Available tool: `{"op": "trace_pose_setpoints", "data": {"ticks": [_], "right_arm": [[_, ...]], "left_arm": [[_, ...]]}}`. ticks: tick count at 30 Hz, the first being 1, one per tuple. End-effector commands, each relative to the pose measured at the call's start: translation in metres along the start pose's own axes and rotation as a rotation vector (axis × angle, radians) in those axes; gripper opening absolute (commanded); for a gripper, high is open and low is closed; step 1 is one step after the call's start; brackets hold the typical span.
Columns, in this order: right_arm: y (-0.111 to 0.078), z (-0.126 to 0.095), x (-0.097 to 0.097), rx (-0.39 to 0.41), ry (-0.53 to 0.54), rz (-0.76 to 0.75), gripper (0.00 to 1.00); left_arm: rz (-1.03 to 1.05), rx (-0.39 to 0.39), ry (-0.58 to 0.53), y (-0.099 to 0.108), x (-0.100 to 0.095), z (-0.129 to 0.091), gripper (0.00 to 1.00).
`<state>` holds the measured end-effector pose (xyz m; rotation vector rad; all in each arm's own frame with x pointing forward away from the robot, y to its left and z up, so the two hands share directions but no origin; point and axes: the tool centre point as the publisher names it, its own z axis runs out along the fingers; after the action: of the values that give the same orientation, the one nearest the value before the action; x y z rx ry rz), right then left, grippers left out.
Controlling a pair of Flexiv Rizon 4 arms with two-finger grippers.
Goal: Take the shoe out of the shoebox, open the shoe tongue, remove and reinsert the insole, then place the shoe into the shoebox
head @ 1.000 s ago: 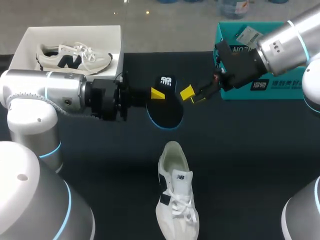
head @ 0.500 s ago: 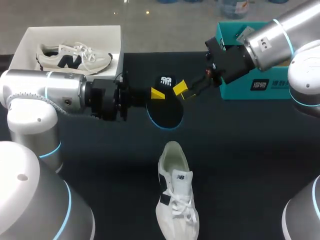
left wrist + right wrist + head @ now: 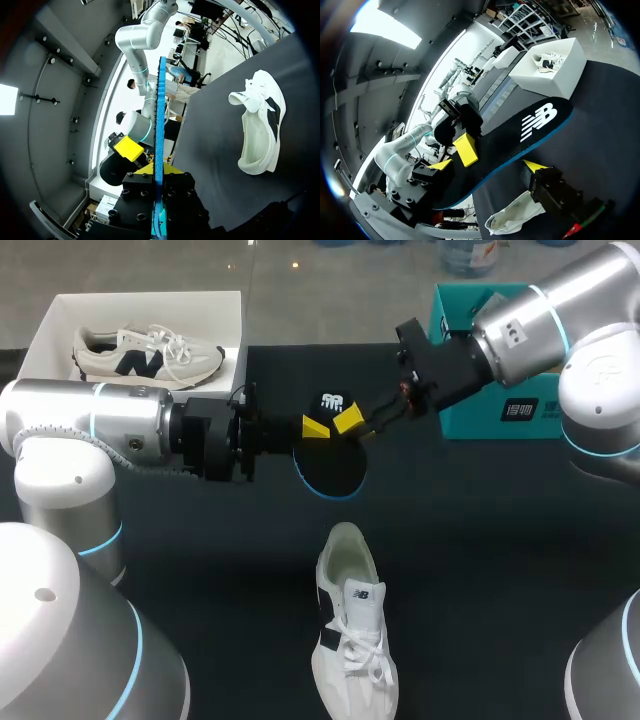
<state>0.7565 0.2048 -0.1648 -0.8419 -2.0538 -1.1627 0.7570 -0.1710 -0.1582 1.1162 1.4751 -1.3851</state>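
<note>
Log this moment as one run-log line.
left gripper: shut on insole | right gripper: open, beside insole | shoe: on table, insole out

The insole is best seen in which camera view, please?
The right wrist view: the insole shows its broad black face, logo and blue edge. The head view shows the insole from above; the left wrist view shows it only edge-on, as a thin blue strip.

Two shoes are counted, a loose shoe at the table's near edge and a boxed shoe in the white shoebox at its far left corner, with one insole and one teal box, making two boxes.
</note>
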Motion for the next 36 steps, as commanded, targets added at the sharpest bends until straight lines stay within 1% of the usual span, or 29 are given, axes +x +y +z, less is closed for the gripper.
{"op": "trace_pose_setpoints", "data": {"ticks": [1, 16, 36], "right_arm": [[-0.0077, 0.0035, 0.0001, -0.024, 0.003, 0.000, 0.00], [-0.0049, 0.0060, 0.0020, -0.070, 0.028, -0.049, 0.00], [-0.0011, 0.0104, 0.0057, -0.076, 0.034, -0.075, 0.00]], "left_arm": [[0.002, 0.001, -0.002, 0.0011, 0.0008, 0.0011, 0.00], [0.002, 0.001, -0.002, 0.0011, 0.0008, 0.0011, 0.00], [0.002, 0.001, -0.002, 0.0011, 0.0008, 0.0011, 0.00]]}}
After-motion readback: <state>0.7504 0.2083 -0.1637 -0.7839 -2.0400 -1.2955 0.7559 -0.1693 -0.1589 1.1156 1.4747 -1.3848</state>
